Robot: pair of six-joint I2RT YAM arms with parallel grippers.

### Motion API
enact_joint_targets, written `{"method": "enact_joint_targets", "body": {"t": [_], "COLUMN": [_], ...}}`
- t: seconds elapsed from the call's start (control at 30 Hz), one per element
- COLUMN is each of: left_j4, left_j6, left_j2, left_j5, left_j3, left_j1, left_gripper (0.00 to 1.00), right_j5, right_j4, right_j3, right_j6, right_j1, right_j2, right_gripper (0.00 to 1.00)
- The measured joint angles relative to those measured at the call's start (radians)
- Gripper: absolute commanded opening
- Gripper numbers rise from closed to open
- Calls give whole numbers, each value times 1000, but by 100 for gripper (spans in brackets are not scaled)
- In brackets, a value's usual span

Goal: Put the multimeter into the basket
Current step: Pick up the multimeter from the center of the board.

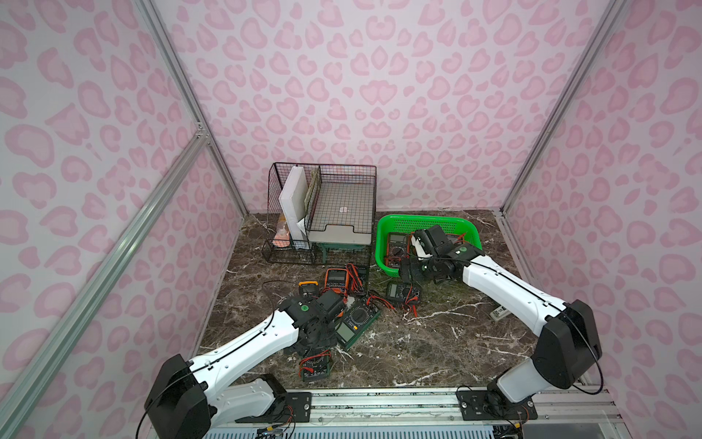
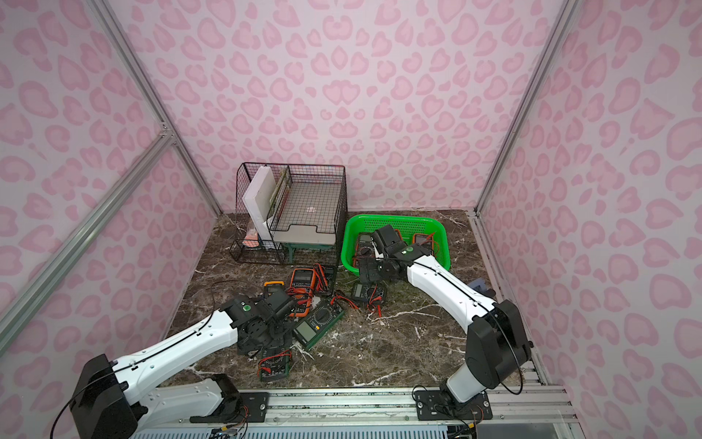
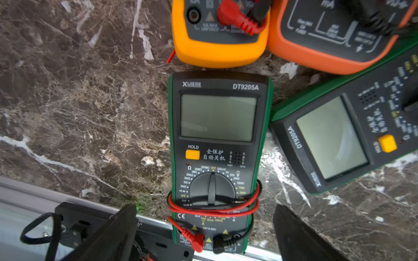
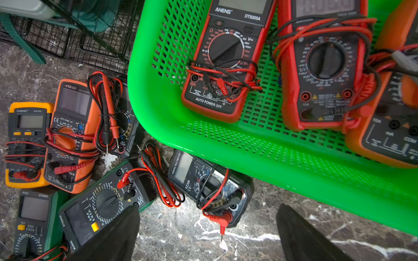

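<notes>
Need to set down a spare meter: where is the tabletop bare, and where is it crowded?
Widest bare patch: the dark marble tabletop between the large tilted green-cased multimeter, the front aluminium rail and the white right arm. Crowded: the multimeter pile before the black wire-mesh organizer, and the bright green perforated plastic basket, already holding meters.

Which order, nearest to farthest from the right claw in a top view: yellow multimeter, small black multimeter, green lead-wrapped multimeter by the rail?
1. Small black multimeter, just beside the right claw.
2. Yellow multimeter, farther left.
3. Green lead-wrapped multimeter, by the front rail.
</notes>
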Motion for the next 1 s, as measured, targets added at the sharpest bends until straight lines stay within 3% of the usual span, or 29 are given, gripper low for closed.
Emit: {"method": "enact_joint_targets", "body": {"t": [0.37, 1.0], "left_j4": [121, 173], "left_j6": [70, 95], "left_j2": [13, 100], "left_j5": [97, 157], "left_j3": [-66, -115], "left_j1": [95, 103], "left_gripper": [98, 98], "right_j5": [21, 43], "right_j4": [-20, -37], "right_j3": [24, 41], "right_j6": [4, 21], "right_j1": [7, 8], "right_j2": [12, 29], "right_gripper": [99, 99]}}
